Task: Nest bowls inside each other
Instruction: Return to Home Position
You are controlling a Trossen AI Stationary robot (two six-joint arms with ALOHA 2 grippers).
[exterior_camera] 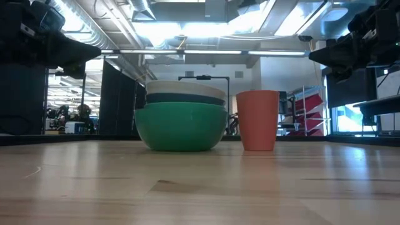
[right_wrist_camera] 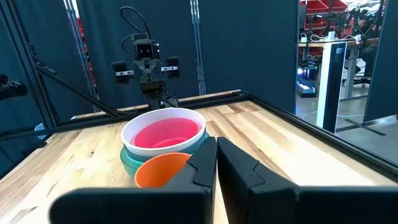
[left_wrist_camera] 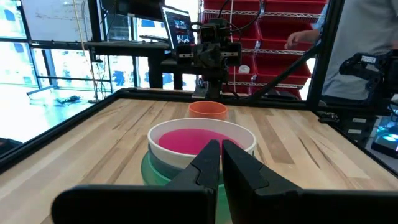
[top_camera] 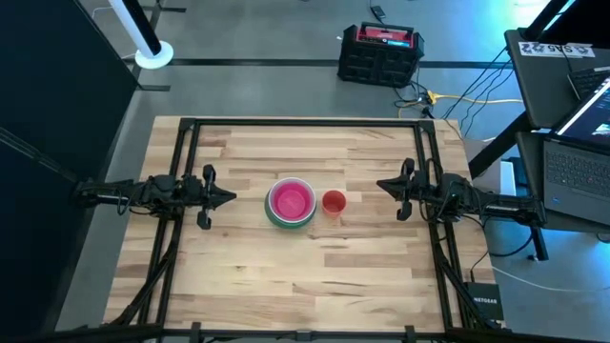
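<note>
Stack of bowls [exterior_camera: 180, 128] sits mid-bench [top_camera: 286, 276], pink bowl [top_camera: 291, 200] innermost, teal-green outermost. Orange cup [top_camera: 333, 202] stands upright just beside the stack on the right arm's side, not nested. Left gripper [top_camera: 229, 197] and right gripper [top_camera: 381, 185] hang at opposite bench sides, well apart from both, fingers clenched on nothing. Cup left out, but nest complete. Cup is near enough the stack that a wide approach could nudge either

The wooden table [top_camera: 248, 286] bears the bowl stack [top_camera: 291, 202] beside an orange cup [top_camera: 333, 202].
</note>
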